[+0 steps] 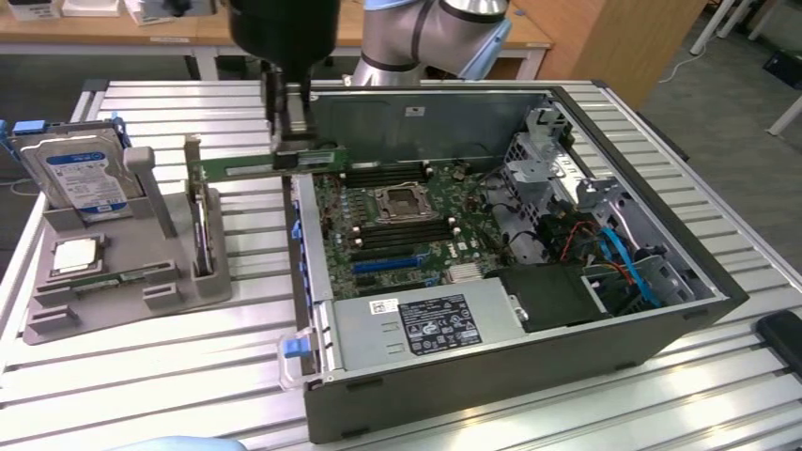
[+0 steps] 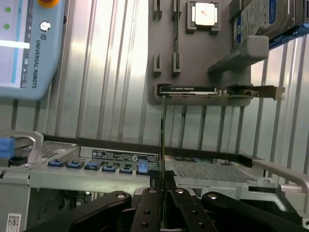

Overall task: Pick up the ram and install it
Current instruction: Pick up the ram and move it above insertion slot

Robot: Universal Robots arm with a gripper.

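- In the exterior view, the ram (image 1: 239, 167) is seen clamped in the gripper (image 1: 292, 146), whose jaws are drawn narrow onto it near its middle. The stick is carried level, lifted clear of the grey holder (image 1: 126, 282). It hangs over the wall of the computer case (image 1: 501, 376) on the exterior view's left, short of the memory slots (image 1: 391, 175) beside the processor socket (image 1: 404, 199).
- For this carry to be done well, the stick should be kept level and parallel to the slots, and the case wall should be cleared fully.
- In the wrist view, the ram (image 2: 163, 135) is seen edge-on as a thin line rising from between the fingers (image 2: 150, 198) of the gripper (image 2: 164, 186). It appears square in the grip, though a slight tilt cannot be ruled out from so thin an edge.
- The notch orientation cannot be told and should be checked against the slot.
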